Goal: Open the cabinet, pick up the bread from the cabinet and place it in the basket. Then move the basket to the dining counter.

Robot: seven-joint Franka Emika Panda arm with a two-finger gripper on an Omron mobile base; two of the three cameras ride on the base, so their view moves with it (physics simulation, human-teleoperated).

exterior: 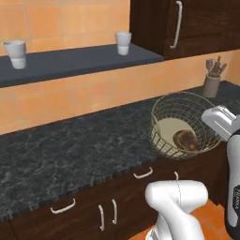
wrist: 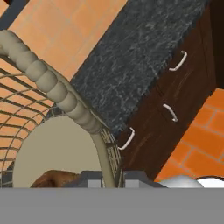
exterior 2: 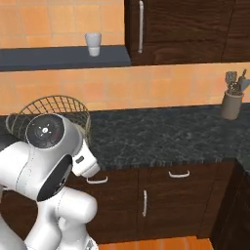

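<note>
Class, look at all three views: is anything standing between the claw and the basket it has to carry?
Nothing visible. In the hand view the claw is shut on the basket, its fingertips either side of the rim wire. The bread lies inside on the base disc.

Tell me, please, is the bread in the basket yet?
In: the bread lies on the pale base inside the wire basket.

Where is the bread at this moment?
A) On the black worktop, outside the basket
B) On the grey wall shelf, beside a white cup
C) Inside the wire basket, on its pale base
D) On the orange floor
C: the left base view shows the bread lying on the pale base inside the wire basket, which is tilted over the edge of the black worktop.
</note>
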